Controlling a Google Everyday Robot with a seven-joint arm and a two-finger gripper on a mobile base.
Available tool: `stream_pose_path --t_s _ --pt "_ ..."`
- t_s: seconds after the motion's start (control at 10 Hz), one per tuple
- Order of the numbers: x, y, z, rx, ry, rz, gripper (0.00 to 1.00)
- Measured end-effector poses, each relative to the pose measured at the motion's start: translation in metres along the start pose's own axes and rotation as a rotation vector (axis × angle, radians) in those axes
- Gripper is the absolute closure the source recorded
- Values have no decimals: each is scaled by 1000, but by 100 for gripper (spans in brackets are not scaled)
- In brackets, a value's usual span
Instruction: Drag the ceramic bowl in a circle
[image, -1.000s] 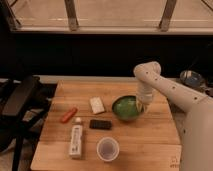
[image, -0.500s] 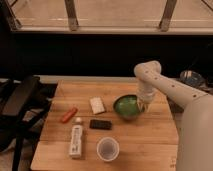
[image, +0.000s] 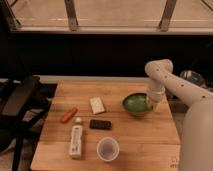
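Dragging step judged in hand | round glossy green ceramic bowl (image: 134, 104) sits near the wooden tabletop (image: 135, 137) right edge | end effector (image: 150, 104) at bowl's right rim, grip state cannot be told | likely heavy, rigid, slick-glazed, chippable; best held at the rim, moved slowly

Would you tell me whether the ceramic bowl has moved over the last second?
Yes: the ceramic bowl slid slightly right, away from the white packet, with the gripper at its right rim.
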Motion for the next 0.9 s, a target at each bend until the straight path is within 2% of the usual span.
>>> stream_pose_path --t_s 0.5,0.9 --pt "5 63 5 3 -9 119 100" --pt "-19 95 18 -5 -41 142 100"
